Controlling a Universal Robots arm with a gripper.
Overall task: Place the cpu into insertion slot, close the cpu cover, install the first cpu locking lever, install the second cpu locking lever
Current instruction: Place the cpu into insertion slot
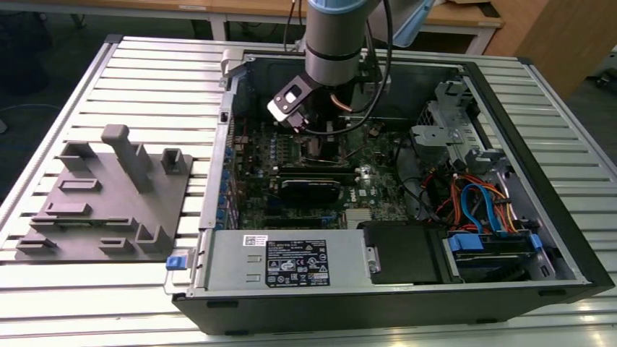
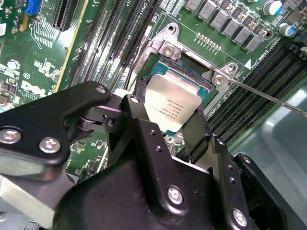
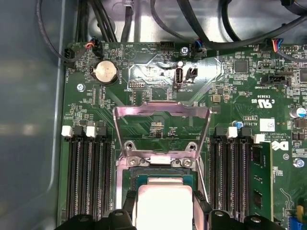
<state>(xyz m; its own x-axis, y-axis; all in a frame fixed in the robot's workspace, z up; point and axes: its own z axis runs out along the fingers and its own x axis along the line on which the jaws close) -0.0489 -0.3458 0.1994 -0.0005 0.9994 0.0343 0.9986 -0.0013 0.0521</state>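
Closest to the lens in the second wrist view is the black, bolted metal end effector (image 2: 167,113), its two fingers (image 2: 136,112) drawn in against opposite edges of the cpu (image 2: 175,98), a small flat square chip with a dull silver-grey top, so the end effector is closed on the chip rather than spread wide. The cpu lies directly over the insertion slot (image 2: 190,71), a square dark socket with a silver metal rim set in the green circuit board (image 2: 33,72); whether the chip is fully seated or just above the socket I cannot tell. A thin bare metal rod (image 2: 268,98) runs out from the socket's corner across the black memory slots (image 2: 268,67). In the first wrist view the same end effector (image 3: 163,216) brackets the cpu (image 3: 163,201) over the insertion slot (image 3: 144,178), and the cpu cover (image 3: 162,110), a thin silver frame plate with a square window, is swung open away from the socket, hinged at its far side. A round silver coin cell (image 3: 104,72) sits farther up the board. In the exterior view the grey robot arm (image 1: 333,36) reaches down into the open black computer case (image 1: 386,303), which lies on a pale slatted tabletop (image 1: 97,303); a grey moulded fixture block (image 1: 106,202) rests just beside the case on the exterior view's left.
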